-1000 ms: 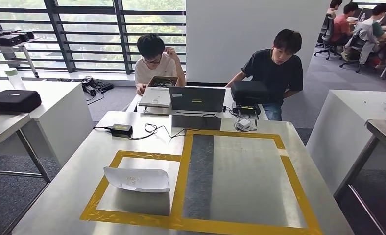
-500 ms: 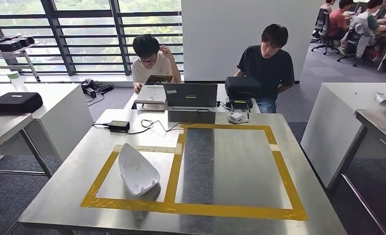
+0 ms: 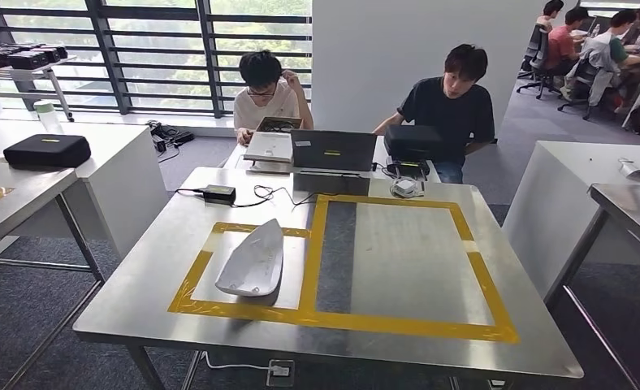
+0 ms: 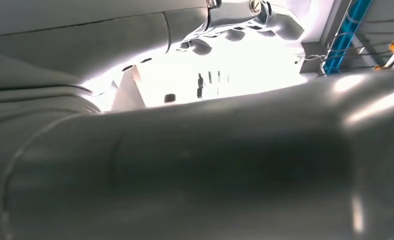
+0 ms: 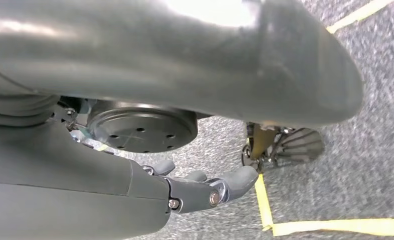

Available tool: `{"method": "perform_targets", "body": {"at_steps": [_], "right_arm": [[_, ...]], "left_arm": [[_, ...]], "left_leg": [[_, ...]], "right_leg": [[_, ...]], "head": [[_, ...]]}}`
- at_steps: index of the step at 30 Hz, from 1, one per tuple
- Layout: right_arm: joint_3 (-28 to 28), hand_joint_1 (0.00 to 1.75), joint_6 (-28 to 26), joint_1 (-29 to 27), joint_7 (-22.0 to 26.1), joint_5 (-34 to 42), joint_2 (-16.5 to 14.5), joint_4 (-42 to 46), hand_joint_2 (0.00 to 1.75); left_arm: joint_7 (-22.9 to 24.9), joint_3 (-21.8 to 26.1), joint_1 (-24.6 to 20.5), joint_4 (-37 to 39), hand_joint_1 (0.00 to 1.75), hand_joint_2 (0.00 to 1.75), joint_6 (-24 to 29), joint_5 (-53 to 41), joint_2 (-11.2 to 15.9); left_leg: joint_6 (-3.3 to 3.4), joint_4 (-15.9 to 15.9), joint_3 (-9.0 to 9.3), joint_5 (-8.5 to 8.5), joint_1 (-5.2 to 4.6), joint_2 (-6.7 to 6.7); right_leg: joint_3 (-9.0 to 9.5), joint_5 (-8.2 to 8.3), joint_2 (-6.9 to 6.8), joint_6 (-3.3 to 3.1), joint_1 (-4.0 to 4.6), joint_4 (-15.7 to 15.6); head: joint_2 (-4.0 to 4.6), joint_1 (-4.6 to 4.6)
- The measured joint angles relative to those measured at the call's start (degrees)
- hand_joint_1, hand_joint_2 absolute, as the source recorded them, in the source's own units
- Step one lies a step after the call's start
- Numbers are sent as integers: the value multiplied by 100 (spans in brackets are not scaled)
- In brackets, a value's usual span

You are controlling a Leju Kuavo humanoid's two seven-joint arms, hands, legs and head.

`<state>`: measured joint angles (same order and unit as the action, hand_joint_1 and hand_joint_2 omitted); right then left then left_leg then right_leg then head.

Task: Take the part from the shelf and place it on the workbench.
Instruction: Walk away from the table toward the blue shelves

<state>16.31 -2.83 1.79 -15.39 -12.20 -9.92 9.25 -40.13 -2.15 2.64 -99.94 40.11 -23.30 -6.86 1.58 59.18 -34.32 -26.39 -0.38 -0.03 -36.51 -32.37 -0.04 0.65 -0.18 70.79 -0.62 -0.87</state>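
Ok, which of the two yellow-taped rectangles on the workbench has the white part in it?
The smaller taped rectangle, on the left of the workbench, holds the white part. The larger rectangle to its right is bare metal with a dark strip.

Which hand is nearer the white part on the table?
Likely left, though unsure. The part lies left of centre on the table; the left hand faces a bright background, the right hand hangs over carpet.

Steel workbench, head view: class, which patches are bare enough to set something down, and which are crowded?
The large yellow-taped rectangle on the steel workbench is bare. The smaller taped box holds the white curved shell part. The far edge is crowded: black power adapter, cables, grey laptops.
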Motion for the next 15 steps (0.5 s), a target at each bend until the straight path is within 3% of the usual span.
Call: {"method": "perform_targets", "body": {"at_steps": [2, 4, 6, 8, 11, 12, 13, 14, 15], "right_arm": [[15, 0, 14, 4, 0, -52, 11, 0, 0], [32, 0, 35, 5, 0, -96, 21, 0, 0], [45, 0, 50, -2, -1, -117, 20, 0, 0], [67, 0, 56, -4, -1, -133, 21, 0, 0], [90, 0, 66, -9, -1, -141, 20, 0, 0], [92, 0, 69, -14, -1, -141, 20, 0, 0], [96, 0, 70, -17, -1, -143, 20, 0, 0], [99, 0, 71, -18, -1, -144, 20, 0, 0], [102, 0, 71, -18, 0, -145, 20, 0, 0]], "left_arm": [[-1, 152, -56, 204, 0, 0, 0, -2, -25], [-2, 297, -88, 389, 0, 0, 0, 16, -51], [0, 426, -103, 551, 0, 0, 0, 44, -69], [-1, 532, -108, 659, 0, 0, 0, 54, -75], [-2, 636, -121, 791, 0, 0, 0, 53, -76], [-2, 660, -121, 828, 0, 0, 0, 53, -76], [-2, 682, -121, 858, 0, 0, 0, 53, -76], [-2, 701, -121, 882, 0, 0, 0, 53, -76], [-2, 715, -123, 900, 0, 0, 0, 53, -76]], "left_leg": [[-14, 10, -80, 82, -29, 9], [-66, 3, -103, 155, -22, 30], [-136, -24, -110, 230, -14, 47], [-203, 64, -179, 111, -12, 31], [-315, 879, -429, -611, 41, 6], [-350, 1186, -484, -768, 65, 7], [-382, 1369, -476, -800, 87, 7], [-411, 1365, -375, -714, 108, 8], [-439, 1156, -171, -557, 130, 9]], "right_leg": [[555, 142, -17, -136, 72, -809], [808, 149, -40, -205, 130, -1256], [784, 235, -46, -238, 138, -1339], [731, 364, -58, -297, 97, -1428], [543, 555, -71, -322, 50, -1465], [460, 608, -73, -306, 41, -1454], [381, 658, -76, -288, 28, -1437], [301, 704, -79, -265, 11, -1409], [221, 742, -81, -237, -10, -1370]], "head": [[-1, 2], [0, -4], [1, 2], [1, 2], [1, -26], [1, -33], [1, -37], [1, -40], [1, -45]]}}
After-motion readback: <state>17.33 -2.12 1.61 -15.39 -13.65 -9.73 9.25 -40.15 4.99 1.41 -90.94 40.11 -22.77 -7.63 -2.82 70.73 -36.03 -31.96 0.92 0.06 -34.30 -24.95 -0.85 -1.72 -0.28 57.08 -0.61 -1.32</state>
